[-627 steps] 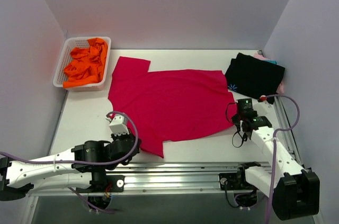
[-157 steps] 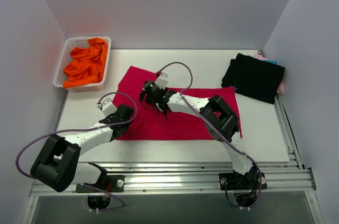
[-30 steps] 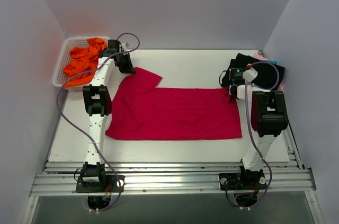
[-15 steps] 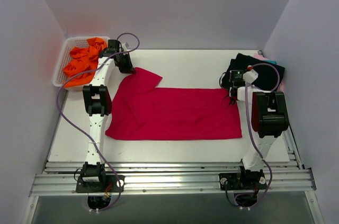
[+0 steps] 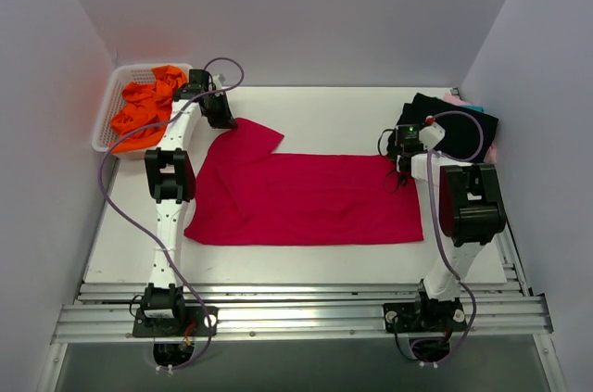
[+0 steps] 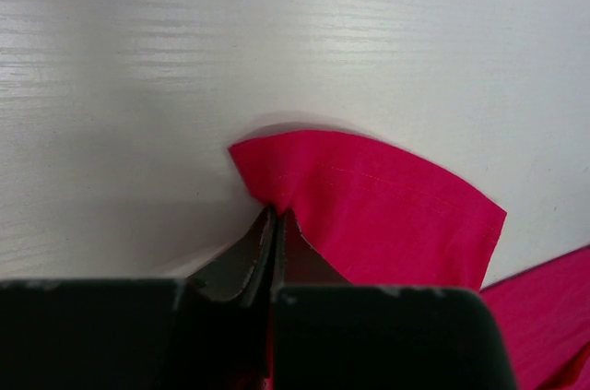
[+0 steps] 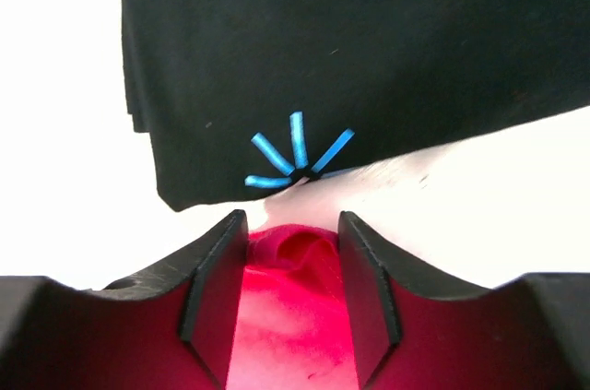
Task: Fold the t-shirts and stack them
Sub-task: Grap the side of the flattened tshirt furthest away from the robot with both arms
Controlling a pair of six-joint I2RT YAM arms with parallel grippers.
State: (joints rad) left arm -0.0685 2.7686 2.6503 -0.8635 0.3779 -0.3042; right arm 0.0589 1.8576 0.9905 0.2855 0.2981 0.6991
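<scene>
The crimson-red t-shirt lies folded into a long band across the table, with one sleeve sticking out at the far left. My left gripper is shut on that sleeve's edge; in the left wrist view the left gripper pinches the hem. My right gripper is at the shirt's far right corner. In the right wrist view the right gripper is open, its jaws on either side of the bunched red corner. The folded black t-shirt with its blue mark lies just beyond. Pink and teal cloth peek out behind it.
A white basket of orange cloth stands at the far left, next to the left gripper. Grey walls enclose the table on three sides. A metal rail runs along the near edge.
My right gripper has shifted a little to the left at the red shirt's far right corner. The left gripper still holds the sleeve in the same place.
</scene>
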